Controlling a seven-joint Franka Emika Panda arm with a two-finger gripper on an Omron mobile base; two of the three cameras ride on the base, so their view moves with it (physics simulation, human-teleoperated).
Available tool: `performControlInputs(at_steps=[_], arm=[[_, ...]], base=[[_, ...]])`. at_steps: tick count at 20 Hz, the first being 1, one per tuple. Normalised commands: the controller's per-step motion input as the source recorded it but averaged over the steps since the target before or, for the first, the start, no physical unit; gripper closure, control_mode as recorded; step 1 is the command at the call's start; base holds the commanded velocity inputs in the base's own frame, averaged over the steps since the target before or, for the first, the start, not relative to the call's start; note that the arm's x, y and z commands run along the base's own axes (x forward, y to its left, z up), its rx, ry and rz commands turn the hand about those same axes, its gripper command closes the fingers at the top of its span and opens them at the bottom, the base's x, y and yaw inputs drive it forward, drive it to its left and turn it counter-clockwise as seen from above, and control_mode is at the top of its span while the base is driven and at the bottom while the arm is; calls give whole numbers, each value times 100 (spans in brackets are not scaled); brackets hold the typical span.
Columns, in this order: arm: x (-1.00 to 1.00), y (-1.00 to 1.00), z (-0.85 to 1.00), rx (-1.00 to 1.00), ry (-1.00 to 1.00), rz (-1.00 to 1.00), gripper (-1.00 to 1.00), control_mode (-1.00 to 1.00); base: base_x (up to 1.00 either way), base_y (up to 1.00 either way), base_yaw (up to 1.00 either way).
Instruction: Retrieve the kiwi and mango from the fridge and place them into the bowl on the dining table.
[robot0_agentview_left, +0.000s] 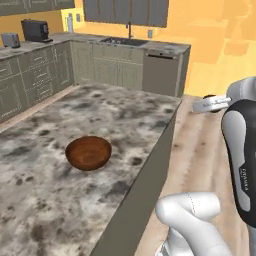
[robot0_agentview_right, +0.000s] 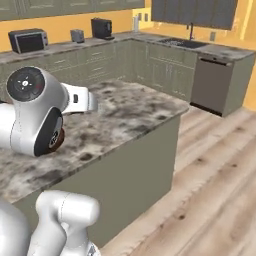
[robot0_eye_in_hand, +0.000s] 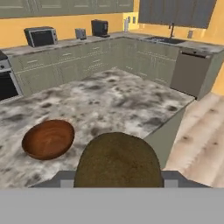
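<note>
On the left of the hand view, the reddish-brown wooden bowl (robot0_eye_in_hand: 48, 138) is seen resting on the mottled stone top of the dining table (robot0_eye_in_hand: 122, 100), well in from the near edge, and its interior is observed to be empty; the same empty bowl (robot0_agentview_left: 88, 153) is confirmed in the left base view, standing alone on the table top (robot0_agentview_left: 45, 200). To the right of the bowl and lower in the hand view, a dull greenish-brown oval fruit, taken to be the kiwi (robot0_eye_in_hand: 117, 161), is seen close against the camera between the two dark finger tips of the gripper (robot0_eye_in_hand: 117, 180), which is judged to be clenched around it at a partial opening. The kiwi is therefore held in the air, near the table's edge and apart from the bowl, not yet placed. Further right, the table edge drops to the pale wooden floor (robot0_eye_in_hand: 201, 144). No mango can be identified in these pictures, and nothing orange lies in the bowl. It is judged that the kiwi has been retrieved and carried to the table, while its placing in the bowl remains outstanding. The whole of the mango's retrieval and placing appears still to be done.
</note>
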Motion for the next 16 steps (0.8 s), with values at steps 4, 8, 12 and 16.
performControlInputs(at_steps=[4, 8, 12, 16], arm=[[0, 0, 0, 0, 0, 0, 100, 100], [0, 0, 0, 0, 0, 0, 100, 100], [0, 0, 0, 0, 0, 0, 100, 100], [0, 0, 0, 0, 0, 0, 100, 100]], base=[[97, -4, 58], [45, 13, 60], [3, 44, 62], [13, 48, 57]])
